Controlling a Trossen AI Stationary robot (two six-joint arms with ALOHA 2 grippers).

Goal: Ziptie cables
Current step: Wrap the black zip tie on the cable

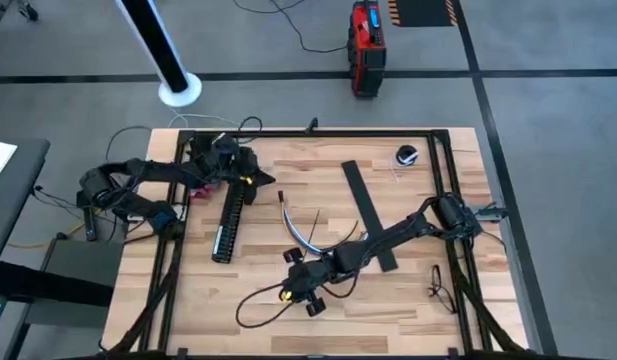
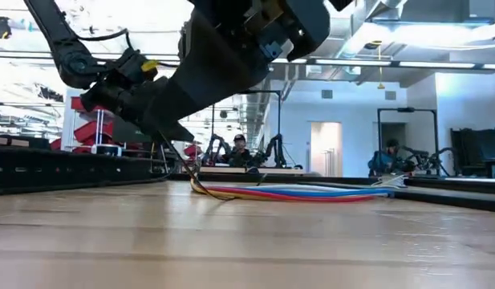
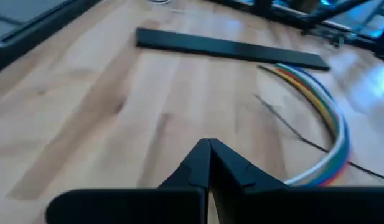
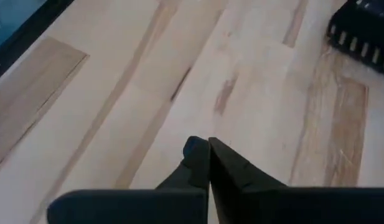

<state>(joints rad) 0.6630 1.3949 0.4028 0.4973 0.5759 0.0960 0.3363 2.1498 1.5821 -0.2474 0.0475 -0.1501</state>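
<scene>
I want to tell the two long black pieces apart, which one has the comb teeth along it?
The slotted channel, lying near the left tool, left of the cables. The other, the flat strip, is smooth and lies partly under the right arm.

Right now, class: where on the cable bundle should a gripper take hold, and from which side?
Probably the middle of the cables, from straight above. They lie flat on the table in a curved ribbon, the flat black strip apart from it, leaving room for fingers on both edges.
</scene>
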